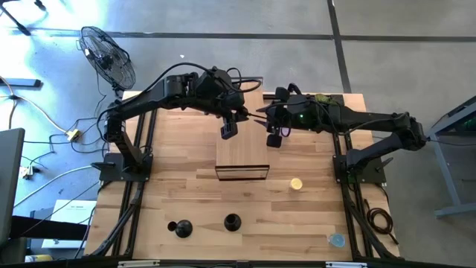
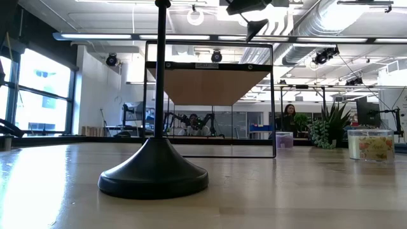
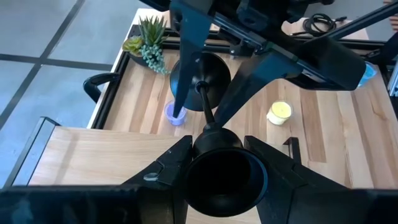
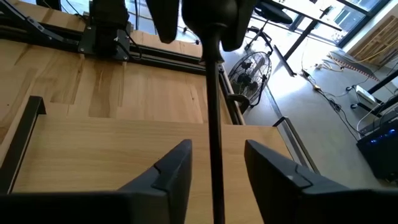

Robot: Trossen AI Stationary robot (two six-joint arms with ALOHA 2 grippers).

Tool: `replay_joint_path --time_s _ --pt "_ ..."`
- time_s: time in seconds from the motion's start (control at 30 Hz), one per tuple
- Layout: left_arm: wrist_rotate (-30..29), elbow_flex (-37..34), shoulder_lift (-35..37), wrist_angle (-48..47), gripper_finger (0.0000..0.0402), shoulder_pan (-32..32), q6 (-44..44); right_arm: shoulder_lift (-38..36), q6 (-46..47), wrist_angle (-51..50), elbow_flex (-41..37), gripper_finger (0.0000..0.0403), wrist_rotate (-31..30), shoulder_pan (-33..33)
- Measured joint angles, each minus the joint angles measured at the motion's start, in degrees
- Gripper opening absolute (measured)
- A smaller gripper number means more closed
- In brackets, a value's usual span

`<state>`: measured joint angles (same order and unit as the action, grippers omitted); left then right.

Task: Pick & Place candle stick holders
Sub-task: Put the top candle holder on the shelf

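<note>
Three matte-black candle stick holders are in view. Two stand upright at the near edge of the tabletop (image 1: 186,141): one (image 1: 180,228) with its stem visible, one (image 1: 232,222) beside it. The third holder (image 3: 208,118) is held in the air above the wooden platform (image 1: 242,152), between both arms. The left claw (image 3: 217,171) is pinching its cup end. The right claw (image 4: 214,165) has its fingers spread on either side of the thin stem (contact cannot be told). A yellow candle (image 1: 296,184) sits on the tabletop near the platform.
</note>
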<state>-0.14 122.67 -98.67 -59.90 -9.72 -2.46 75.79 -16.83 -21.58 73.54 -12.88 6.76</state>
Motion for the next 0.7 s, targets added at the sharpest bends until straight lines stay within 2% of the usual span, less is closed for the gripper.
replay_joint_path --time_s 0.4,0.7 --pt "0.0 0.0 0.0 -0.2 0.0126 0.0 0.0 0.0 -1.5 -1.1 0.0 0.0013 0.0 0.0" --pt "-0.6 0.0 0.0 -0.2 0.015 0.0 -0.2 0.0 -2.7 -2.0 0.0 0.0008 -0.2 -0.1"
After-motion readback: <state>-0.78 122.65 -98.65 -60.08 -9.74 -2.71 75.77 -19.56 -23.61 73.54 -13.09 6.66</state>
